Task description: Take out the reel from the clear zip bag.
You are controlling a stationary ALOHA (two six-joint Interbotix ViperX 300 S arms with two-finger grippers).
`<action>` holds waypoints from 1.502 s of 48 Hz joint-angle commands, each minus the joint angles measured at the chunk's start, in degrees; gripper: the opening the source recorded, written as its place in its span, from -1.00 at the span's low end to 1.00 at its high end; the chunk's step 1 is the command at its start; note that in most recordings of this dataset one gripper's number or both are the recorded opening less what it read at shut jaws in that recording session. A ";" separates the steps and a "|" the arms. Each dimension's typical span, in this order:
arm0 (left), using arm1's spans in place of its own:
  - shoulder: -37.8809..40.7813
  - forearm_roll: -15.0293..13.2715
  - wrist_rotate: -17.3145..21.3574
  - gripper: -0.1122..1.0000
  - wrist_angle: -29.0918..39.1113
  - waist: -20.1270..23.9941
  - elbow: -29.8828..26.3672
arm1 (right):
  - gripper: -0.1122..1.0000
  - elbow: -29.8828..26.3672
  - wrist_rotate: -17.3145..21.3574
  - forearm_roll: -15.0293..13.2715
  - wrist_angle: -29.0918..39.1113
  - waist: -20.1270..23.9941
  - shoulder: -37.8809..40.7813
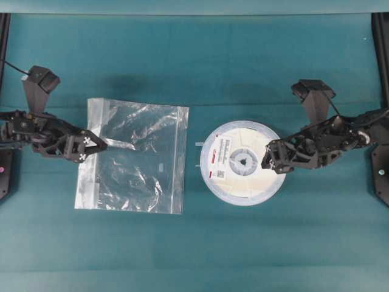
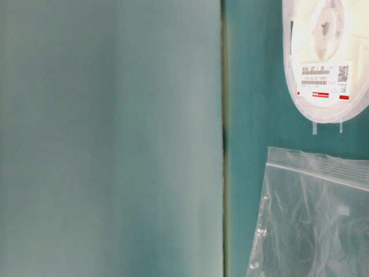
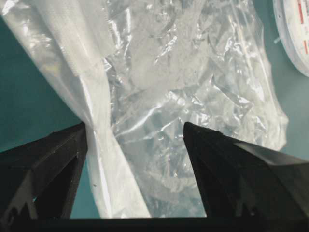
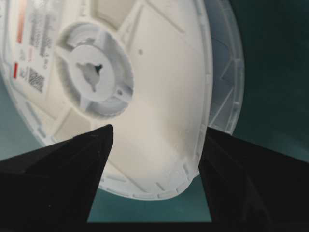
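A flat teal cloth-covered table point(image 1: 194, 243) is filling the overhead frame. A crinkled transparent square plastic zip bag point(image 1: 137, 159) is lying left of centre, its whitish zip strip along its right edge. A round white-and-cream reel point(image 1: 240, 163) with a red-marked label is lying right of centre, apart from the bag.

The tabletop point(image 1: 243, 61) is viewed from straight overhead; the reel point(image 1: 243, 161) at three o'clock is shared with close wrist views.
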 commanded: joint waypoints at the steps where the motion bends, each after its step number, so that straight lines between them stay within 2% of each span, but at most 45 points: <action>1: -2.02 0.18 0.09 0.72 1.41 0.00 -1.23 | 0.73 -0.70 0.18 -0.70 1.49 -0.88 -1.76; 18: -5.19 0.18 -0.26 0.71 3.25 0.00 -0.70 | 0.73 -1.85 0.09 -2.46 7.03 -4.22 -6.15; 24: -5.01 0.18 -0.35 0.71 3.25 0.09 -0.88 | 0.73 -2.99 0.09 -2.46 10.37 -4.31 -6.50; 50: -5.45 0.18 -0.44 0.71 3.34 0.09 -1.49 | 0.73 -4.75 0.18 -2.81 16.08 -5.27 -6.94; 63: -5.89 0.09 -0.35 0.71 3.52 0.09 -2.29 | 0.73 -5.54 0.18 -4.22 18.11 -5.71 -8.00; 72: -7.21 0.18 -0.18 0.71 6.86 0.09 -3.69 | 0.73 -5.36 0.18 -5.01 20.21 -6.59 -10.02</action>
